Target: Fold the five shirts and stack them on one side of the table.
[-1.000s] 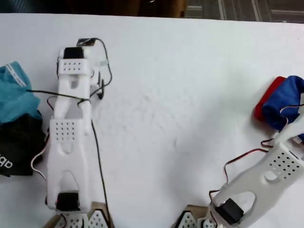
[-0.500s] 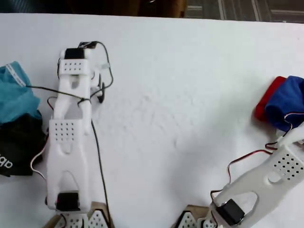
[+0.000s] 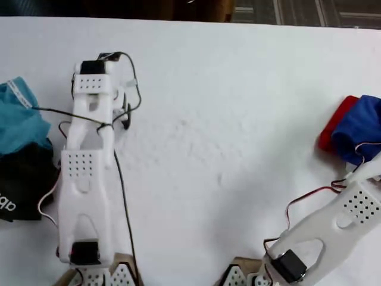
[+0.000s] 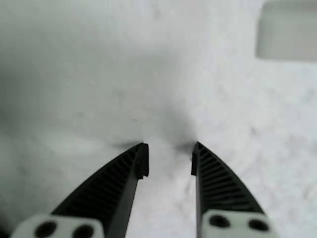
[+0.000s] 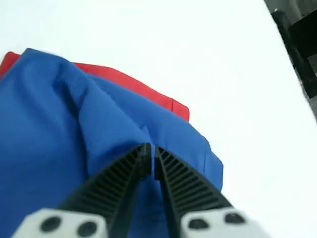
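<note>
Blue shirt (image 5: 64,124) is pinched by the nearly closed right fingers (image 5: 119,181) atop the red shirt (image 5: 148,96) at the surface's (image 3: 238,119) right edge, likely to neaten the stack. The left fingers (image 4: 116,188) are held apart, empty.

The right arm (image 3: 333,229) slides back toward the lower right corner of the high view, and the blue shirt (image 3: 357,131) scoots a tiny bit with it.
</note>
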Tool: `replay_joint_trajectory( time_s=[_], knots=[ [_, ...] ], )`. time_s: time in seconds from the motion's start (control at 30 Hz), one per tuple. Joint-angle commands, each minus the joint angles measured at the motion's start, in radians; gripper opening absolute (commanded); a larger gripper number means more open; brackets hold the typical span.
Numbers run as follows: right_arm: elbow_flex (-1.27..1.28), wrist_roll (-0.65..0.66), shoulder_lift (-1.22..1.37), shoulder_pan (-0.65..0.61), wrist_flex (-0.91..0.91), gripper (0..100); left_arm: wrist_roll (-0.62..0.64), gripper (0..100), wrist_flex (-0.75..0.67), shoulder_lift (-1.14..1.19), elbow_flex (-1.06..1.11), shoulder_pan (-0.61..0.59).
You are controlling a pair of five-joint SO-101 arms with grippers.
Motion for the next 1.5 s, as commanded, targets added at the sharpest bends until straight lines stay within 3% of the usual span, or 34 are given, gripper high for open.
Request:
replay_joint_trajectory(
  time_s=[0.0,0.2,0.33,0.7,1.03,1.17,1.33,1.47],
  knots=[
    [-0.109,0.000,-0.038,0.004,0.070,1.8,-0.009,17,0.018,-0.071,-0.001,-0.012],
    [-0.359,0.002,-0.097,0.007,0.361,1.8,-0.009,17,0.018,-0.069,-0.001,-0.012],
    [-0.368,0.060,-0.120,0.016,0.510,1.8,-0.009,17,0.018,-0.063,0.001,-0.011],
    [-0.354,0.080,-0.084,0.191,0.509,1.8,-0.009,17,0.018,-0.061,0.002,-0.005],
    [-0.362,0.080,0.139,0.145,0.492,1.8,-0.009,17,0.018,-0.069,0.125,-0.008],
    [-0.367,0.078,0.245,0.140,0.341,1.8,-0.011,17,0.018,-0.072,0.147,-0.028],
    [-0.374,0.072,0.246,0.140,0.208,1.8,-0.011,17,0.018,-0.072,0.148,-0.057],
    [-0.374,0.072,0.196,0.131,0.223,1.8,-0.011,17,0.018,-0.072,0.148,-0.057]
  ],
)
